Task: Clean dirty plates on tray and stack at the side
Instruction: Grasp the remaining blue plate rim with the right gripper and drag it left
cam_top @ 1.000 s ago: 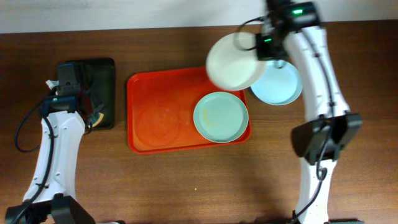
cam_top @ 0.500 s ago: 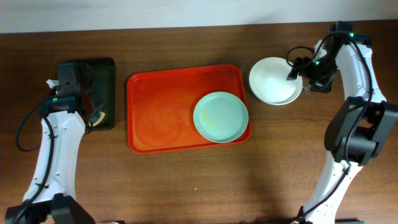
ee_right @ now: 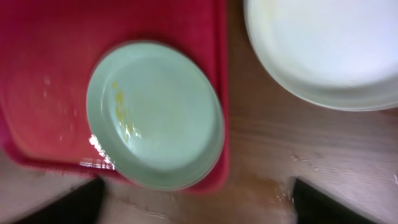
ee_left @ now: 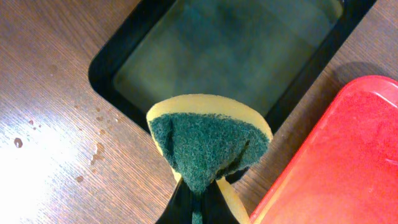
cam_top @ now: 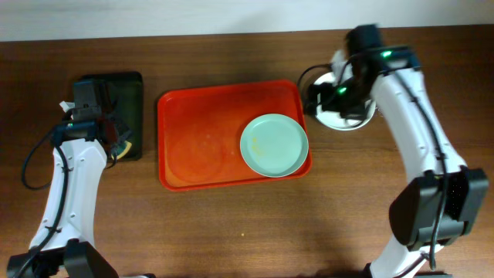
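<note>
A pale mint plate [cam_top: 274,144] with yellowish smears [ee_right: 121,115] lies on the right part of the orange-red tray [cam_top: 197,147]. Right of the tray, a cream-white plate [cam_top: 333,119] rests on the table, on top of another plate and largely hidden by my right arm. The right wrist view shows this cream plate [ee_right: 323,43] beside the mint plate [ee_right: 155,115]. My right gripper [cam_top: 316,96] hangs open and empty over the left rim of the stack. My left gripper [ee_left: 199,208] is shut on a green-and-yellow sponge [ee_left: 208,146] by the black tray [ee_left: 106,68].
The black tray [cam_top: 127,93] holds murky water and stands left of the orange-red tray. Water drops [ee_left: 93,155] speckle the wood beside it. A wet patch [ee_right: 273,186] lies on the table beside the plate stack.
My right gripper set the cream-white plate down on the mint-blue plate beside the tray, opened, and began to close again over the plates. The left arm stayed still.
</note>
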`<control>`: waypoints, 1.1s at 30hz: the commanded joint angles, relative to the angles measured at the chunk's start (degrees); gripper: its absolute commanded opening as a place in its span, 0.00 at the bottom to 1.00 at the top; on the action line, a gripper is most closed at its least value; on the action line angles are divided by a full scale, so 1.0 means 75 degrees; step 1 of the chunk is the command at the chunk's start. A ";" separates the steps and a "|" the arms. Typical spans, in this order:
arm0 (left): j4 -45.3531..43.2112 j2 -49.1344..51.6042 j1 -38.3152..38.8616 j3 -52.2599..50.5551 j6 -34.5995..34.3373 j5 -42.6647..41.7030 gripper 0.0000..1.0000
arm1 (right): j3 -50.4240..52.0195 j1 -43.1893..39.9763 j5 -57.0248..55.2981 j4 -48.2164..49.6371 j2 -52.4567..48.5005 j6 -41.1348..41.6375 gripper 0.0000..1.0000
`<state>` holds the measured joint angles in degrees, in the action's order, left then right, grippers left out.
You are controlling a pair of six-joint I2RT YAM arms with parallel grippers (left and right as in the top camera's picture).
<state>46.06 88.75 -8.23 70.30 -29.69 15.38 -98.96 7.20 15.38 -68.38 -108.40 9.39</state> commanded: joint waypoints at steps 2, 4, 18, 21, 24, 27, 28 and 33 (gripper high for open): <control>-0.0020 0.0044 -0.0026 -0.0044 -0.0093 -0.0026 0.00 | 0.1507 0.0714 -0.0350 0.1186 -0.0184 0.0871 0.63; -0.0023 0.0044 -0.0026 -0.0044 -0.0093 -0.0026 0.00 | 0.2218 0.0758 -0.0764 0.1731 -0.0207 0.1311 0.62; -0.0070 0.0050 -0.0026 -0.0044 -0.0093 -0.0029 0.00 | 0.3188 0.1137 -0.1166 0.3104 -0.0216 0.1623 0.47; -0.0073 0.0050 -0.0026 -0.0044 -0.0093 -0.0029 0.00 | 0.3188 0.1131 -0.2002 0.3086 -0.0213 0.1597 0.52; -0.0076 0.0050 -0.0026 -0.0044 -0.0093 -0.0029 0.00 | 0.3188 0.1148 -0.1906 0.3040 -0.0216 0.1408 0.51; -0.0073 0.0050 -0.0026 -0.0044 -0.0093 -0.0029 0.00 | 0.3188 0.1309 -0.1655 0.3040 -0.0216 0.1413 0.47; -0.0073 0.0050 -0.0026 -0.0044 -0.0093 -0.0035 0.00 | 0.3197 0.1378 -0.1658 0.3040 -0.0219 0.1413 0.47; -0.0076 0.0050 -0.0026 -0.0044 -0.0093 -0.0143 0.00 | 0.3232 0.1518 -0.1684 0.3037 -0.0347 0.1419 0.46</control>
<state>45.67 88.77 -8.23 70.19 -29.69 14.92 -75.50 18.11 2.61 -45.36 -109.93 20.36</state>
